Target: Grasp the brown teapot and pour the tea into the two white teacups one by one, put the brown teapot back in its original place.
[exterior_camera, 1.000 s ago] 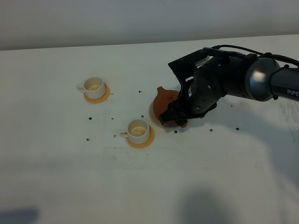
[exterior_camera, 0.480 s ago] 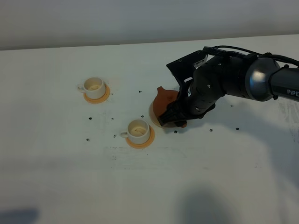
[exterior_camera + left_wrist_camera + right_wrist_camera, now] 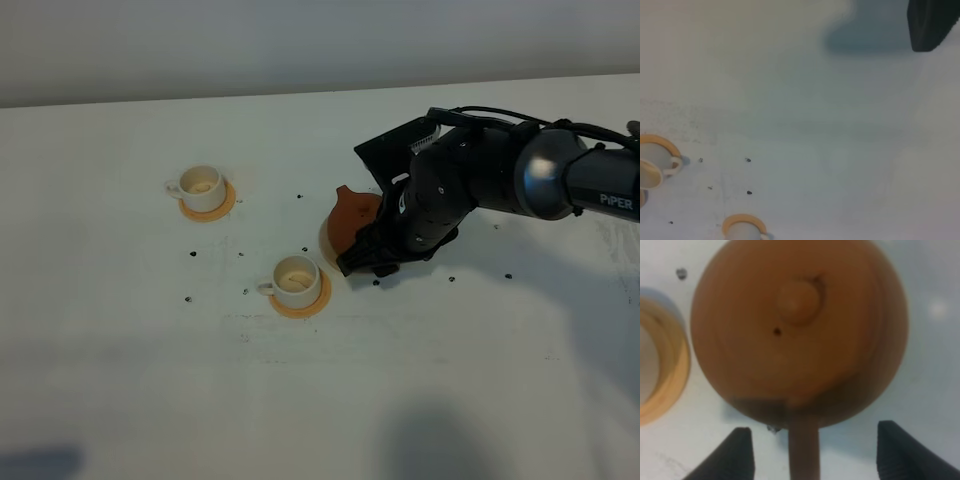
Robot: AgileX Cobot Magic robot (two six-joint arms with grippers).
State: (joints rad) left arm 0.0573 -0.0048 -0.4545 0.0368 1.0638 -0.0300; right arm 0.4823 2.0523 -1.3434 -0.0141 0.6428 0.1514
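The brown teapot (image 3: 351, 212) stands on the pale cream disc (image 3: 326, 244) mid-table, mostly covered by my right arm. My right gripper (image 3: 368, 263) is low at the pot's near side and open. In the right wrist view its fingers (image 3: 738, 454) stand wide on either side of the teapot's handle (image 3: 804, 447), not touching it, and the lid knob (image 3: 797, 302) shows from above. One white teacup (image 3: 296, 279) sits just left of the pot, the other (image 3: 203, 186) farther left and back. The left wrist view shows a finger of the left gripper and both cups (image 3: 651, 169) (image 3: 743, 231).
Each cup rests on a small orange coaster (image 3: 316, 300) (image 3: 226, 205). Small dark specks (image 3: 191, 255) dot the white table around the cups and pot. The dark gripper finger shows at one corner of the left wrist view.
My right arm has crept slightly left and lower over the teapot. The pot and cups have not moved.
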